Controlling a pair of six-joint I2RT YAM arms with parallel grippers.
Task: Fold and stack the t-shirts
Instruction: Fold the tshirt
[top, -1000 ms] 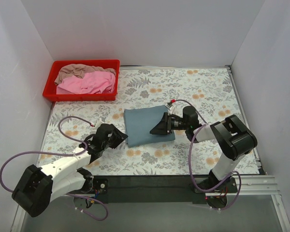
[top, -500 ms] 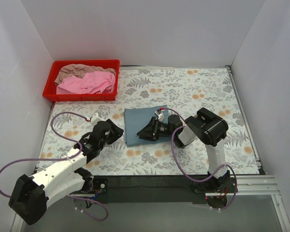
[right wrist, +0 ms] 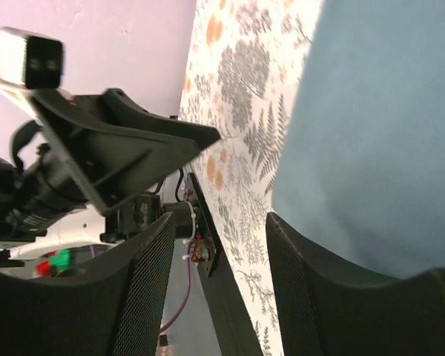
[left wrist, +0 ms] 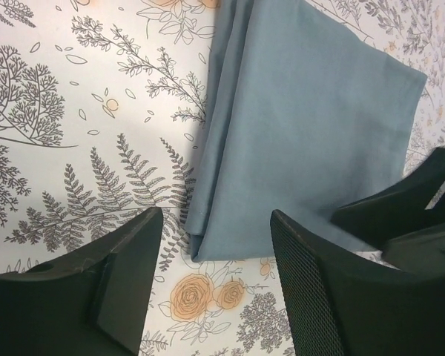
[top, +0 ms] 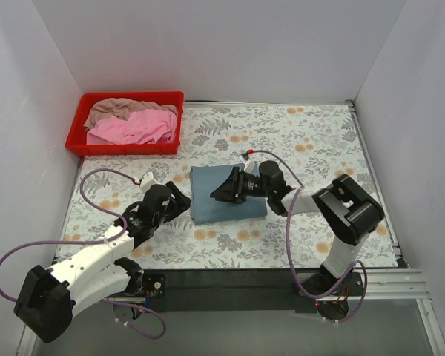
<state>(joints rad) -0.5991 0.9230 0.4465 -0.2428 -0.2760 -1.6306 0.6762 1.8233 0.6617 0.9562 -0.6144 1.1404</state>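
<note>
Left gripper [left wrist: 215, 245] of mine hangs spread wide, holding nothing, over the near-left corner of the folded blue-grey shirt [top: 204, 209], which lies flat mid-table [top: 319, 141], layered folds along its left edge and bare floral surface all round. My right gripper [top: 221, 191], likewise parted and empty, is above the shirt. Pink shirt [top: 133, 127] and beige-tan shirt [top: 115, 109] lie bunched in the red tray [top: 126, 150], far left.

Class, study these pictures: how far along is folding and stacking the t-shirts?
Done: the blue-grey cloth t-shirt lies folded. In hand: left gripper and right gripper, both open, sit at it, holding nothing. Left: the pink cloth t-shirt and beige-tan cloth t-shirt, crumpled in the red plastic tray.
</note>
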